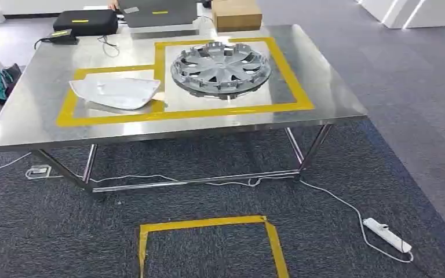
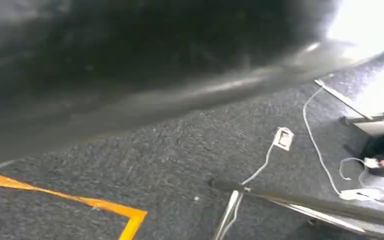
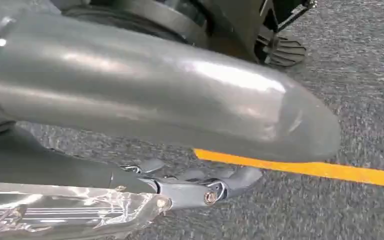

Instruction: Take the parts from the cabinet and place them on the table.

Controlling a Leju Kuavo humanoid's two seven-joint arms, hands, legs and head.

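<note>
Hubcap beside white cover

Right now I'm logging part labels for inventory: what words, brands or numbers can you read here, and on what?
None can be read.
Black case: yellow strip on its lid, any print too small to read.
Grey case: yellow strip too, any print too small to read.
Cardboard box: no print that can be made out.
Hubcap and white mirror cover: no visible marking.

On the table, the hubcap lies right of the cover.
</note>
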